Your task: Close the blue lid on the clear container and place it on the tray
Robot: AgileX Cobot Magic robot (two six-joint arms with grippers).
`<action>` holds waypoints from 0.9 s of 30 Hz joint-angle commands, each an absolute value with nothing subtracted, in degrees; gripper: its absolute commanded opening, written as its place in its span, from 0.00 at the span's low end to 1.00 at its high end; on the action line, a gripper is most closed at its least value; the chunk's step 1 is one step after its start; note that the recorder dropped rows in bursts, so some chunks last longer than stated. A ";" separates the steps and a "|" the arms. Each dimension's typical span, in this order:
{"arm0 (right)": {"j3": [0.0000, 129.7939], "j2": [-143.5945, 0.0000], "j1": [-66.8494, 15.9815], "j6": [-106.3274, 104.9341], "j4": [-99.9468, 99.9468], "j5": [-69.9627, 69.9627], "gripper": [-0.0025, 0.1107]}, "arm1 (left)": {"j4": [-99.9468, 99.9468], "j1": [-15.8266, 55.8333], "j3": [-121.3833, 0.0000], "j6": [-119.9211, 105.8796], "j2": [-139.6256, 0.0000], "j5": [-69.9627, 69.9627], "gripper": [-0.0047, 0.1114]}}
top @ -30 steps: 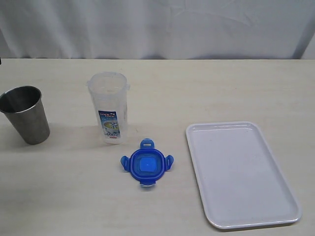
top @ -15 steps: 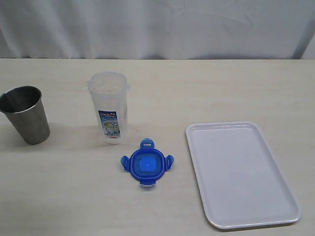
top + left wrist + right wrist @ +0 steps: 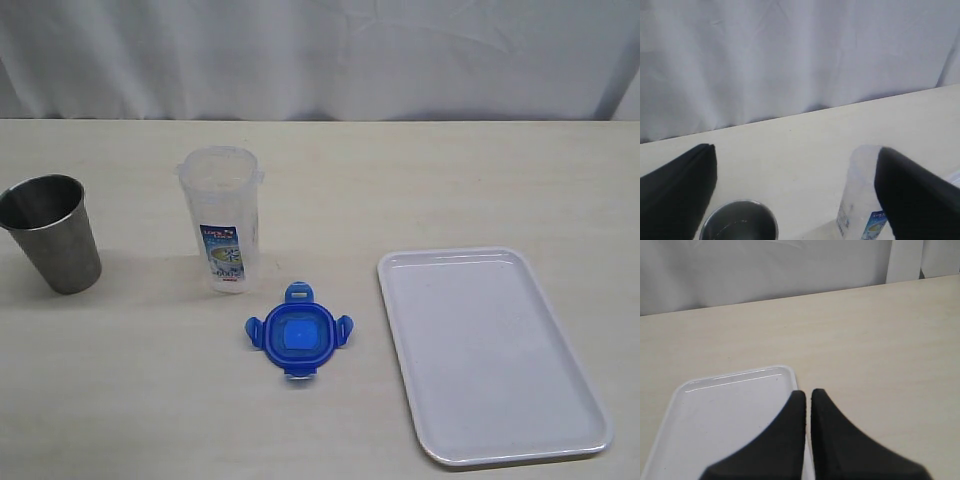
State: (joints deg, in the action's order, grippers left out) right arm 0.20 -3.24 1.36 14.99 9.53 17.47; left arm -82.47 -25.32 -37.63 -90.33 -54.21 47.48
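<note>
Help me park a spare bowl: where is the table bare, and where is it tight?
Bare: the table behind the white tray, right of the clear container; also the near left corner, in front of the steel cup. Tight: the gap between container, blue lid and tray.

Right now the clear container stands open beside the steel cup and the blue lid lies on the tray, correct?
Not quite. The exterior view shows the blue lid on the table, just left of the tray, not on it. The clear container does stand open beside the steel cup.
</note>
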 commanded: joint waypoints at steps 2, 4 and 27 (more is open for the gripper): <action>0.00 -3.12 1.22 15.02 9.52 17.48 0.06 | -78.89 -25.18 -37.41 -84.99 -52.85 43.75 0.78; 0.00 -3.12 1.22 15.02 9.52 17.48 0.06 | -74.95 -25.18 -37.41 -81.27 -50.89 41.73 0.78; 0.00 -3.12 1.22 15.02 9.52 17.48 0.06 | -38.66 -25.18 -37.41 -28.44 -41.21 27.40 0.78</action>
